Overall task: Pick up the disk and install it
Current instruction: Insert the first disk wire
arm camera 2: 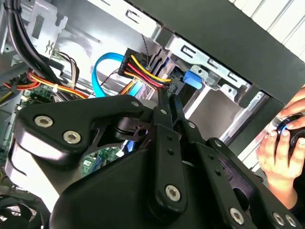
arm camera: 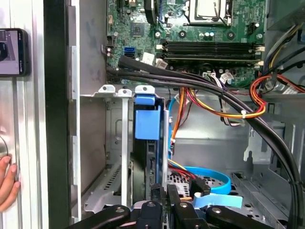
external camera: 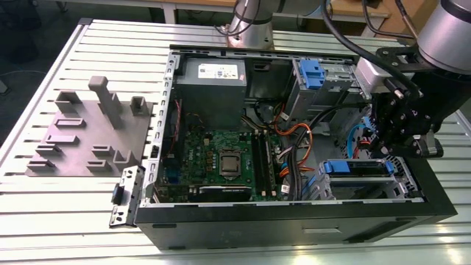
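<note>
While the gripper (arm camera: 167, 200), its fingers drawn narrow together, hangs above the disk (arm camera: 147, 125) in its cage, cables (arm camera: 224, 112) at 2 o'clock could snag it.

The worktop (external camera: 59, 221) is a pale surface of long aluminium slats with grooves between them. An open black computer case (external camera: 294, 226) lies on it, reaching nearly to the edge at the exterior view's right. A grey fixture plate (external camera: 81, 141) with raised blocks and posts lies near the opposite edge. Between the two, against the case, lies a small silver slotted bracket (external camera: 125, 196).
</note>
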{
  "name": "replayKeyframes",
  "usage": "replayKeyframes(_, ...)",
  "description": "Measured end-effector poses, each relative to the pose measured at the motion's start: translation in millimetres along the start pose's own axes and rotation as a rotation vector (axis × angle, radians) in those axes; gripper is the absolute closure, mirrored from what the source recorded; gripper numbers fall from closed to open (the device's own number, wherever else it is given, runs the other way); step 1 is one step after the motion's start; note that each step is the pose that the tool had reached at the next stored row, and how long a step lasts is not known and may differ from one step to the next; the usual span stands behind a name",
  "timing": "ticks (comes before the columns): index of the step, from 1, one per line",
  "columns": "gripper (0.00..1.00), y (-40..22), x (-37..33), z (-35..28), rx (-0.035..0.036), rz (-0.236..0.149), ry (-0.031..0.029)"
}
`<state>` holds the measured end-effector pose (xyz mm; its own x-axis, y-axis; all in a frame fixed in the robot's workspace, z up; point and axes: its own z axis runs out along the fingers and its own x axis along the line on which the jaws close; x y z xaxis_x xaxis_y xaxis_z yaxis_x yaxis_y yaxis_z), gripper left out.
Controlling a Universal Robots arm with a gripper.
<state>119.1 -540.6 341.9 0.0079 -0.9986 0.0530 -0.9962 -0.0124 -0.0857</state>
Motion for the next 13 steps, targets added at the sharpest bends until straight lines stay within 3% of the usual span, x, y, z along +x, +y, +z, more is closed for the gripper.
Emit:
replayKeyframes(4,0.84,5.7,4.1,0.9,0.0103,-0.001,-0.0003)
replayKeyframes(9,0.84,14.6,4.6,1.6,0.0401,0.001,-0.0017)
replayKeyframes(13,0.84,17.8,4.8,3.6,0.0650,0.002,-0.0010)
